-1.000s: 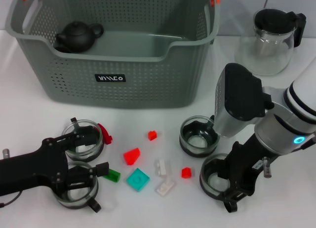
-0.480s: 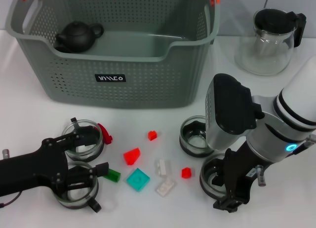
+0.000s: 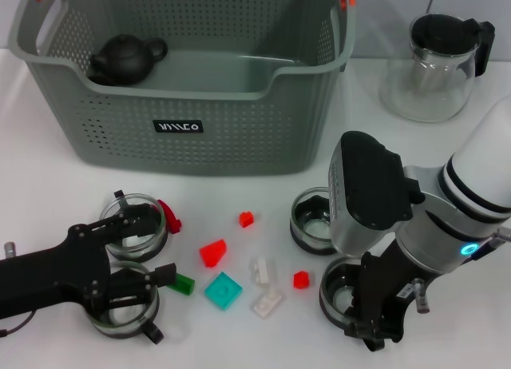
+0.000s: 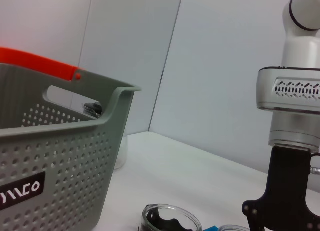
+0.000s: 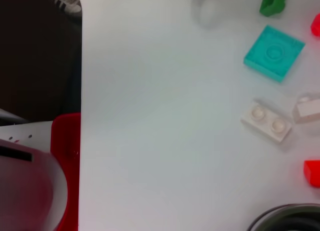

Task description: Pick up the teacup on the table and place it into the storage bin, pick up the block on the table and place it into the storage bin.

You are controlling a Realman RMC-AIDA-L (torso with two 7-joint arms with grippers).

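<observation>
The storage bin (image 3: 239, 105) holds one black teapot (image 3: 124, 59). Four glass teacups (image 3: 313, 221) and eight blocks (image 3: 223, 290) sit on the tabletop (image 3: 48, 185). Left gripper (image 3: 132, 277) jaws spread around a teacup; right gripper (image 3: 351, 309) jaws: cannot tell

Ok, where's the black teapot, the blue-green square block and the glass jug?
teapot (image 3: 121, 59), head view, on its round body, inside the bin.
square block (image 3: 223, 291), head view, on the middle of its flat top.
glass jug (image 3: 427, 85), head view, on its clear belly below the black lid.

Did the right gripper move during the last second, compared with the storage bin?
Yes. The right gripper shifted toward the robot's left and nearer the table's front edge, away from the glass pitcher, while the storage bin stayed fixed.
</observation>
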